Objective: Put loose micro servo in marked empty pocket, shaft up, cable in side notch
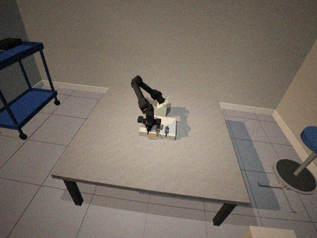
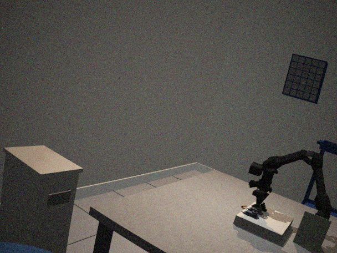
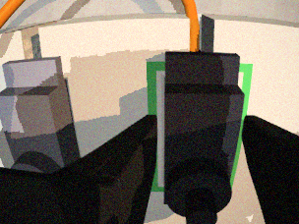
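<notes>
The loose dark servo (image 3: 202, 71) stands upright inside the green pocket outline (image 3: 151, 98) in the wrist view, output shaft toward the camera. A pale strip shows along its left side; whether its ears lie flat on the deck (image 1: 170, 121) (image 2: 277, 227) cannot be told. Its orange cable (image 3: 194, 29) (image 1: 151, 138) (image 2: 244, 206) leaves the far end beside a dark upright strip and loops past the deck's edge; its seating in the notch is unclear. My gripper (image 3: 201, 126) (image 1: 148, 129) (image 2: 259, 207) is open around the servo, with a narrow gap at the left finger.
A fitted grey servo (image 3: 34, 110) (image 1: 158, 129) stands close beside the left finger in the wrist view. Another servo (image 1: 167, 130) sits farther along the deck. A pale green angled block (image 1: 162, 110) (image 2: 311, 231) stands behind the deck, near the arm's base.
</notes>
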